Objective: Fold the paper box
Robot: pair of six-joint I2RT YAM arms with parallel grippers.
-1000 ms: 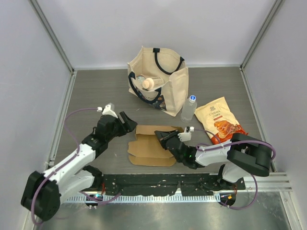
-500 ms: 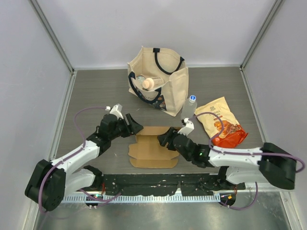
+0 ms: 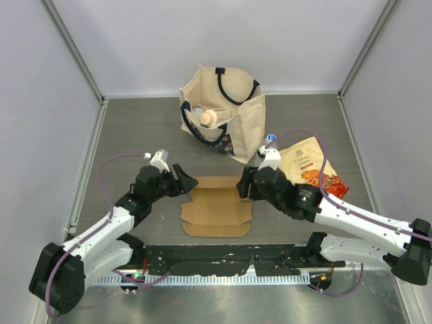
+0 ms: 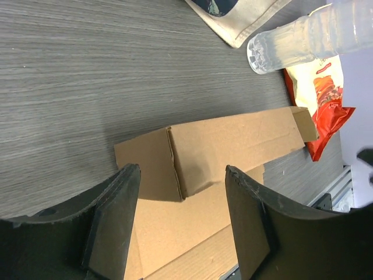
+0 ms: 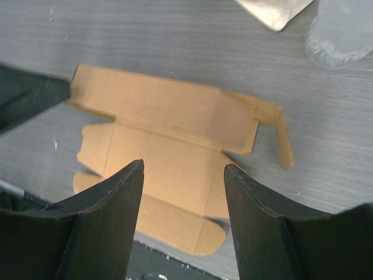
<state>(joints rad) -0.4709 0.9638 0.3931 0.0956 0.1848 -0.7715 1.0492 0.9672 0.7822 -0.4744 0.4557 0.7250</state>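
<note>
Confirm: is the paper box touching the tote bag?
Apart. The top external view shows a strip of bare table between the paper box and the tote bag.

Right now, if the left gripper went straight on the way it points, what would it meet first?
Most likely the paper box: the left gripper points at the box's left end flap, which the wrist view shows framed between its open jaws. Whether they touch is unclear.
</note>
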